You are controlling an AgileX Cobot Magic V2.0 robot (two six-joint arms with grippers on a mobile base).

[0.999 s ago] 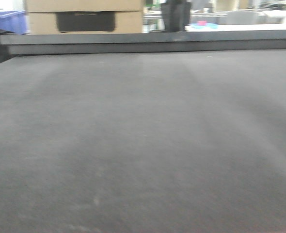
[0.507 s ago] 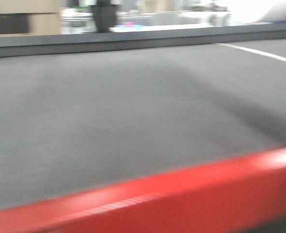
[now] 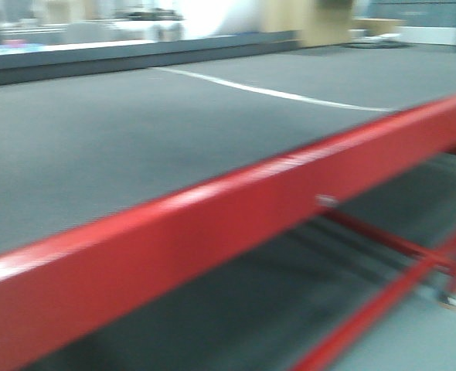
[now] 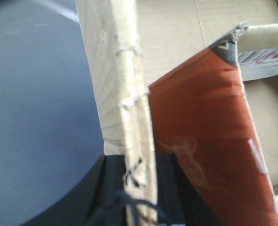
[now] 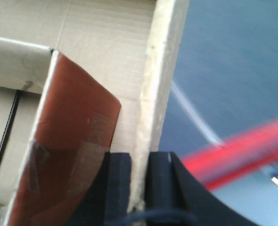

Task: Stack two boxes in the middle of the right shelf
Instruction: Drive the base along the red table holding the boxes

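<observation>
— Now that the front view has swung sideways along the table (image 3: 135, 131) and its red frame (image 3: 212, 224) cuts across, are we turning?
— We judge so, toward the shelf, which isn't in sight yet.
— And the box (image 4: 113, 84)?
— It hangs between our arms. The left gripper (image 4: 138, 188) and right gripper (image 5: 139, 181) each pinch one of its upright walls.

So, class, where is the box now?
In both wrist views, the cardboard box sits between the hands: left hand pinching its left wall, right hand its right wall, the red-framed table beyond.
</observation>
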